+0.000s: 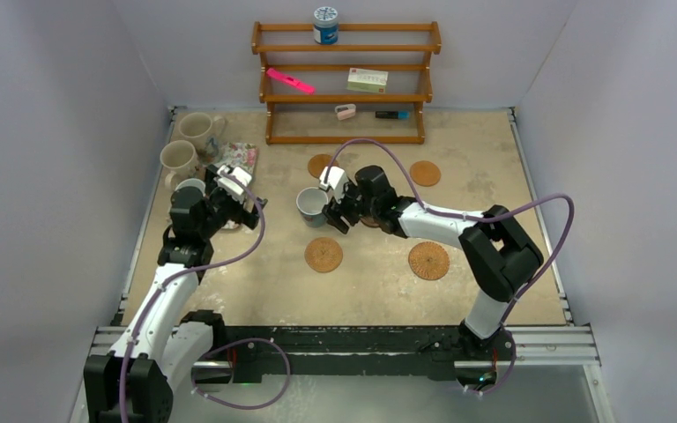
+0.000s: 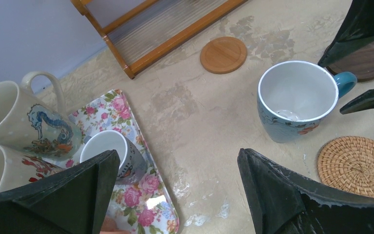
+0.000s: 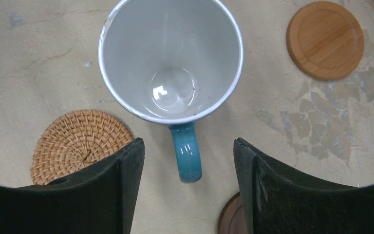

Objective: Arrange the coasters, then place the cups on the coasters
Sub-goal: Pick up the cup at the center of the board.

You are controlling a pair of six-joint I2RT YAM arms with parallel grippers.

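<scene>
Right wrist view: the right end effector (image 3: 187, 146) straddles the handle (image 3: 186, 156) of the blue mug (image 3: 170, 58), jaws apart with gaps on both sides. The mug stands on the bare surface (image 3: 39, 58), just beside a woven coaster (image 3: 80, 144). The left end effector (image 2: 177, 156) gapes wide by the floral tray (image 2: 141, 195).

The mug (image 3: 170, 58) is blue-grey outside, white inside, with a teal handle; the tray (image 2: 146, 195) carries pink roses on white; the woven coaster (image 3: 78, 141) is tan

Wooden rack (image 1: 388, 48), lidded canister (image 1: 325, 25), floral tray (image 2: 108, 101)
</scene>
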